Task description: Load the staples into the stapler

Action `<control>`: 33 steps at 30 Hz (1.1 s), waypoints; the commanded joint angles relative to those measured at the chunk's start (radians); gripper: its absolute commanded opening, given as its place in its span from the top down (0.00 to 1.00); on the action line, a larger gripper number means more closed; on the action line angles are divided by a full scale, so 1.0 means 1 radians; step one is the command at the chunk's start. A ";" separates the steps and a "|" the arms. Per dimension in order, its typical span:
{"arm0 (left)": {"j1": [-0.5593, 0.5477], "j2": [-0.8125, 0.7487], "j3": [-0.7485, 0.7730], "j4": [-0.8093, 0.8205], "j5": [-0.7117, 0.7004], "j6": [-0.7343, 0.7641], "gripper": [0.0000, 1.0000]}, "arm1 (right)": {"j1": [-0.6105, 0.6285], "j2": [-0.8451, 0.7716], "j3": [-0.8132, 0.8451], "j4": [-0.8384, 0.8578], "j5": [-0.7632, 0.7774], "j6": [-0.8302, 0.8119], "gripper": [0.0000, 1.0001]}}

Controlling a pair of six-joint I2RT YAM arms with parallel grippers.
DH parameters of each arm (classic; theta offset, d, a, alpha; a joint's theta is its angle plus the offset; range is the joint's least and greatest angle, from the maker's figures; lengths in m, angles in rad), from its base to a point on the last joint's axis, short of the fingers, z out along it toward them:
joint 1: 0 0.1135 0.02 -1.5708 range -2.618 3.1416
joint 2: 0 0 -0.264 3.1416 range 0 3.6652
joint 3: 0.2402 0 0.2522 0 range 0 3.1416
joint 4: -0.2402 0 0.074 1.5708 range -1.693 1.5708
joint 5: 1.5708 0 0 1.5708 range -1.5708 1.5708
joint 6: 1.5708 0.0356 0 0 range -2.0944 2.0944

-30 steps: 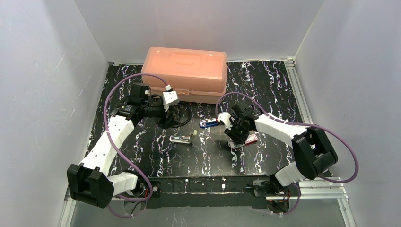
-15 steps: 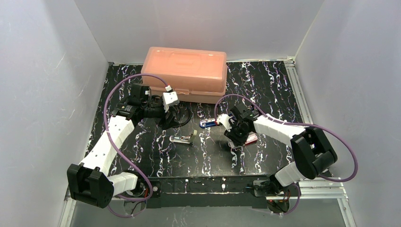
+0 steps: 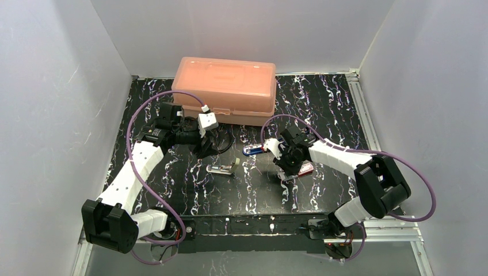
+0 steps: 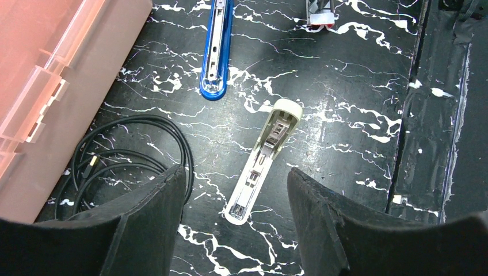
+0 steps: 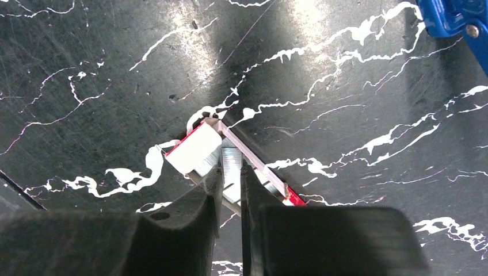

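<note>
Over on the left, the left gripper (image 4: 236, 178) hangs above the black marbled table (image 3: 322, 98) with its fingers spread wide and nothing between them. Just beside its left finger a black cable (image 4: 147, 117) lies in loose loops, and beyond that sits the closed orange storage case (image 3: 224, 86) along the back edge.

Straight below that wide claw is the cream stapler (image 4: 262, 167), flat on the table with its metal channel facing up. A little further on lies the blue stapler (image 4: 216, 49), also showing a silver rail, apart from the cream one and not touching it.

Now to the right side. The right gripper (image 5: 231, 172) is down low at the pink-red box (image 3: 305, 168), which rests on the table just right of the blue stapler. The white inner tray (image 5: 195, 149) is slid partway out. The two fingers are drawn almost together, pinched on the silvery staples (image 5: 230, 158) in the tray, with only that narrow strip between them.
</note>
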 commanded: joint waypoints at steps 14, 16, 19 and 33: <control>-0.072 0.026 0.081 0.005 0.141 -0.066 0.39 | 0.003 -0.136 0.169 -0.120 -0.176 -0.104 0.84; -0.098 0.040 0.097 0.008 0.168 -0.062 0.40 | 0.003 -0.131 0.204 -0.135 -0.259 -0.103 0.84; -0.148 0.063 0.125 -0.001 0.229 -0.011 0.43 | 0.003 -0.113 0.264 -0.157 -0.433 -0.102 0.84; -0.317 0.183 0.280 -0.289 0.295 0.557 0.56 | -0.006 0.050 0.437 -0.214 -0.971 -0.025 0.84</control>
